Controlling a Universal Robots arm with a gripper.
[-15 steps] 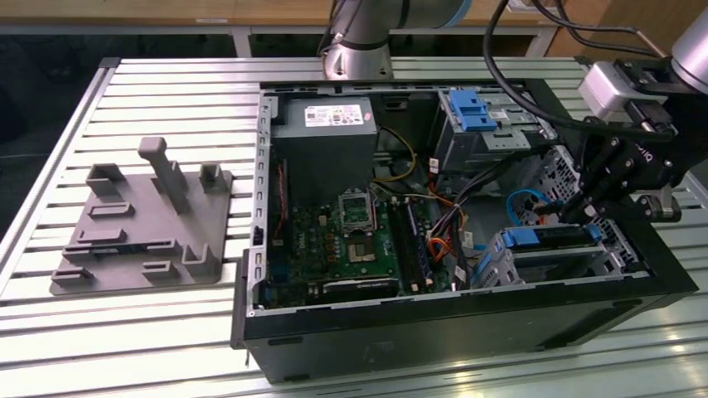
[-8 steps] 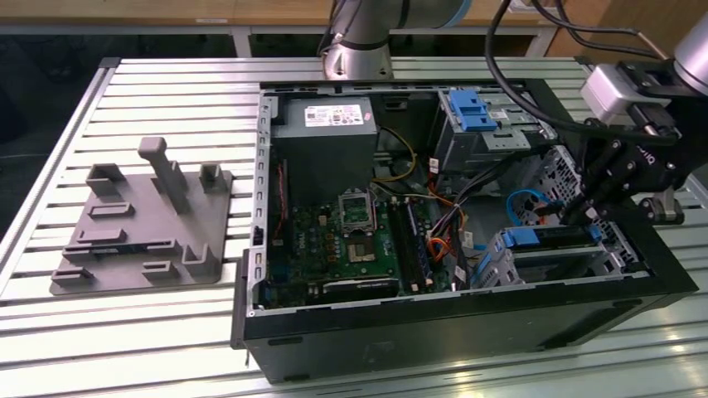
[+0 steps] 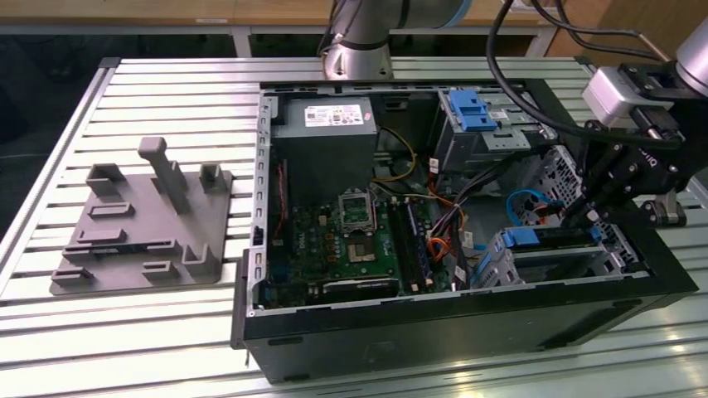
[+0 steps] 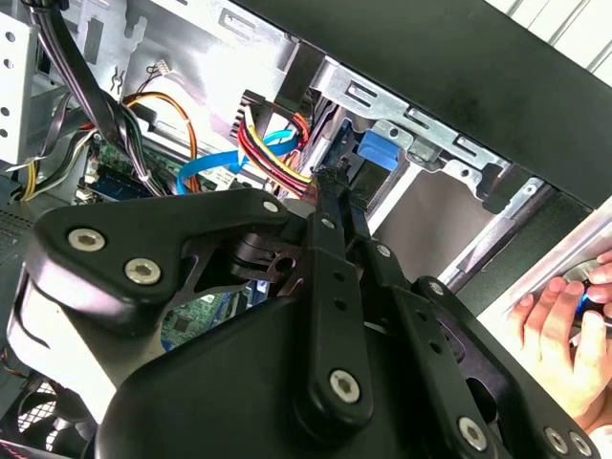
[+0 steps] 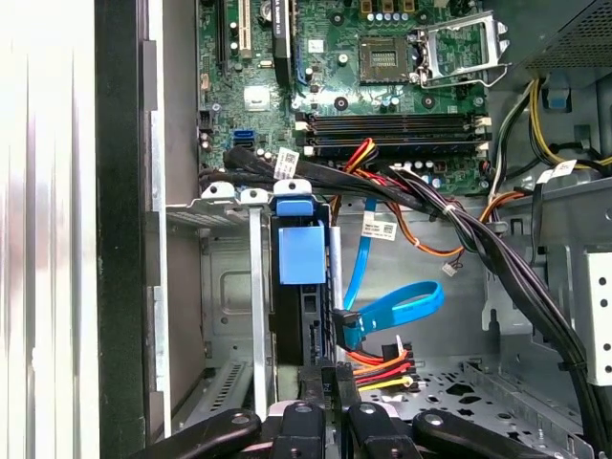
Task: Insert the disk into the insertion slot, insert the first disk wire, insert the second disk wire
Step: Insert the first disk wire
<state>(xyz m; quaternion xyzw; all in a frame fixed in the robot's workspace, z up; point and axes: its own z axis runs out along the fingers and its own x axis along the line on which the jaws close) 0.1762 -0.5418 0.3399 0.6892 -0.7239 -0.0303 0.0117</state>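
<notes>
The disk (image 3: 550, 240) in its blue carrier (image 5: 301, 253) sits inside the insertion slot (image 3: 619, 259), the silver cage at the case's front corner on the exterior view's right. A blue flat wire (image 5: 387, 314) ends in a plug against the disk's rear edge. My gripper (image 3: 575, 217) reaches down to that edge. In both wrist views its narrow fingers stand close together, gripper (image 5: 325, 380) and gripper (image 4: 337, 178), shut on the plug of the red-and-yellow wire bundle (image 5: 382, 365), bundle (image 4: 273, 153), right beside the disk's blue carrier (image 4: 382, 148). Whether this plug is seated is hidden.
The open computer case (image 3: 443, 332) lies on a slatted metal table (image 3: 166, 332). A taller bay with a blue latch (image 3: 473, 110) and thick black cable bundles (image 5: 459, 229) crowd the space beside the motherboard (image 3: 354, 240). A grey fixture (image 3: 144, 224) lies at the exterior view's left. A person's hand (image 4: 564, 330) is outside the case wall.
</notes>
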